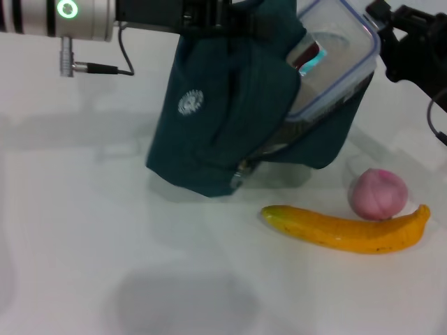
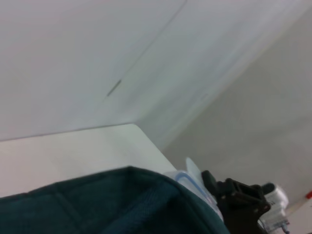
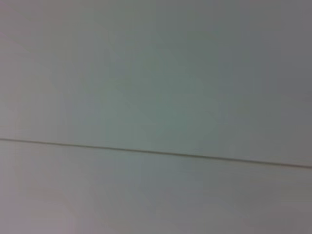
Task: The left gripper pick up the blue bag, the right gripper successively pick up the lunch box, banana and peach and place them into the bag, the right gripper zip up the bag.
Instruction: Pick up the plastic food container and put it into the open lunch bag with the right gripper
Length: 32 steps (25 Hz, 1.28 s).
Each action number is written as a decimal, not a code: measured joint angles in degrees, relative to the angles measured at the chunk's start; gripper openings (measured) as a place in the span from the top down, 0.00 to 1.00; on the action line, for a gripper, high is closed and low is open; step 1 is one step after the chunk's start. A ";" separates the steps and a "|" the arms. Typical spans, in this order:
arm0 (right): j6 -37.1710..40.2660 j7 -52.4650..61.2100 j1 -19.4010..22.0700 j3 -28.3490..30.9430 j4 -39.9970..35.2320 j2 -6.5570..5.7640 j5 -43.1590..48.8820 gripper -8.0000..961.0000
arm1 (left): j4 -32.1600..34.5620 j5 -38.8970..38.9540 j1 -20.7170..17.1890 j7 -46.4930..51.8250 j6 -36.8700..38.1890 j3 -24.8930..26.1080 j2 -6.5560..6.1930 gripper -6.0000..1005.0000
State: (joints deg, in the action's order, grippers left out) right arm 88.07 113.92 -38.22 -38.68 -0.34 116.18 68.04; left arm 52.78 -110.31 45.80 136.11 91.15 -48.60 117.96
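Bag (image 1: 230,118) hides lunch box (image 1: 335,56) bottom, L fingers.

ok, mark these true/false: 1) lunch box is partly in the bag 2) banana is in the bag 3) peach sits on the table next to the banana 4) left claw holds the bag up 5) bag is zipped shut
1) True: the lunch box sticks partway out of the blue bag.
2) False: the banana lies on the table.
3) True: the peach rests on the table, just behind the banana.
4) True: the left claw grips the bag's top.
5) False: the bag is open, with the right claw at the box.
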 joint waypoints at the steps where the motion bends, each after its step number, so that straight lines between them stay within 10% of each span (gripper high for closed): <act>1: 0.10 -0.01 -0.65 -0.09 0.17 0.00 0.03 0.87 | -0.85 0.00 0.48 0.01 0.01 -0.03 0.05 0.93; 32: -7.88 -9.76 -4.76 -5.63 -1.32 0.01 7.55 0.87 | -3.39 1.42 0.96 -1.34 0.45 -0.18 0.86 0.93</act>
State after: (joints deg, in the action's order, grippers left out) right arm 80.19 104.16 -42.99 -44.31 -1.65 116.19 75.59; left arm 49.39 -108.89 46.76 134.77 91.60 -48.78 118.83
